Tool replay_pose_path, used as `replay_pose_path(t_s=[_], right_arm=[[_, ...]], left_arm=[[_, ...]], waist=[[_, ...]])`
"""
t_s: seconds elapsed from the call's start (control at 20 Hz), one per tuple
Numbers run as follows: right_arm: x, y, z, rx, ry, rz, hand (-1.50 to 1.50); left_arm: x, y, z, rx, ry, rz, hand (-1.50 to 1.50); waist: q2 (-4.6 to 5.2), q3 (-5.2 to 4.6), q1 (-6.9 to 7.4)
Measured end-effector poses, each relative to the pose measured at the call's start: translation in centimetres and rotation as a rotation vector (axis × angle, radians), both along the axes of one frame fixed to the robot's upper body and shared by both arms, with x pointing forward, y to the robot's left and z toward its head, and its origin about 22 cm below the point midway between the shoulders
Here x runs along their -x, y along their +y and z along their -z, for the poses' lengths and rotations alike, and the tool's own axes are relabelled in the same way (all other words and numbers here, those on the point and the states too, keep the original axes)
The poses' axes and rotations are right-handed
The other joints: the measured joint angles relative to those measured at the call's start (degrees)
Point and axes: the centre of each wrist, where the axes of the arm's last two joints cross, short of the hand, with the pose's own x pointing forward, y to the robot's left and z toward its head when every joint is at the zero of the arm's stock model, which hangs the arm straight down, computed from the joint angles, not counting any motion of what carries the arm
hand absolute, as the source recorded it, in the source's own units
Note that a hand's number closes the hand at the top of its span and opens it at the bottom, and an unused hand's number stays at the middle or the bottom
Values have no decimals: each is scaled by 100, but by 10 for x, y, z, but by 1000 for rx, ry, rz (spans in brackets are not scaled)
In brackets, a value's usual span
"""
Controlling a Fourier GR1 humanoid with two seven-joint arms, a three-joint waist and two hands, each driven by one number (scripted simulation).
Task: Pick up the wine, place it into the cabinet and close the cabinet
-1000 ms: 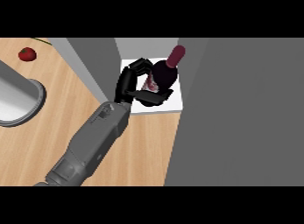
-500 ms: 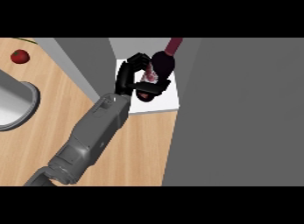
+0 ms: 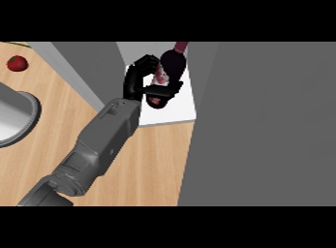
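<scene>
A dark wine bottle with a reddish neck is tilted over the white floor of the cabinet's opening, neck pointing away from me. My left hand reaches in from the lower left on its grey forearm and is shut on the bottle, fingers arched over its left side and thumb across its lower body. The hand hides much of the bottle's body. My right hand does not show.
A broad grey cabinet panel fills the right side. A grey cabinet wall stands left of the opening. On the wooden counter sit a metal pot at the left edge and a small red fruit.
The left hand has carried the bottle farther up into the cabinet opening. The pot and the red fruit have slid toward the left edge of the view.
</scene>
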Motion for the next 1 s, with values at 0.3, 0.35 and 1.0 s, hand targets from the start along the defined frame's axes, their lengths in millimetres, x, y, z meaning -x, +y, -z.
replay_pose_path(t_s=[0.3,0.35,1.0], right_arm=[[2,1,3,-6,-4,-17,-150],[2,1,3,-6,-4,-17,-150],[4,0,4,4,-19,-47,-150]], left_arm=[[-10,11,-10,-53,-28,-43,-150],[-10,9,-11,-65,-34,-47,-150],[-19,27,-20,-195,-83,-146,-150]], waist=[[27,0,-61],[26,0,-58],[73,-4,-122]])
